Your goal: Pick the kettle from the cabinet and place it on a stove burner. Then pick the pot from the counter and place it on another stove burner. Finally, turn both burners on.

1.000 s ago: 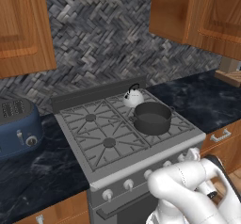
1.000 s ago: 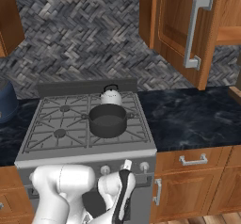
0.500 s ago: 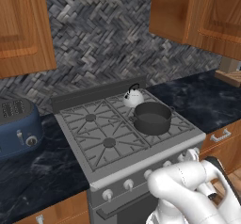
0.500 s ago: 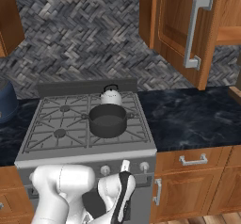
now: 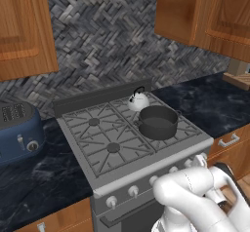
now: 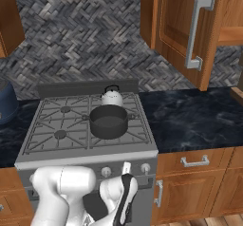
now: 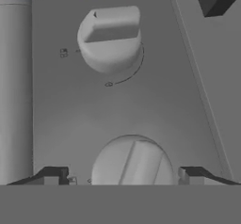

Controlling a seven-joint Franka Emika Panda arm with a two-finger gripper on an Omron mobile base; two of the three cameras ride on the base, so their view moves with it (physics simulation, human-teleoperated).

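Note:
The silvery kettle stands on the stove's back right burner. Just in front of it, the dark grey pot rests on the front right burner. My gripper is low against the stove's front panel. It is open, with one dark fingertip on each side of a round grey knob and a small gap to it on both sides. A second knob shows further along the panel. I see no flame at either burner.
A blue toaster sits on the black counter left of the stove. The wall cabinet's door hangs open over the right counter. Wooden drawers with metal handles flank the range.

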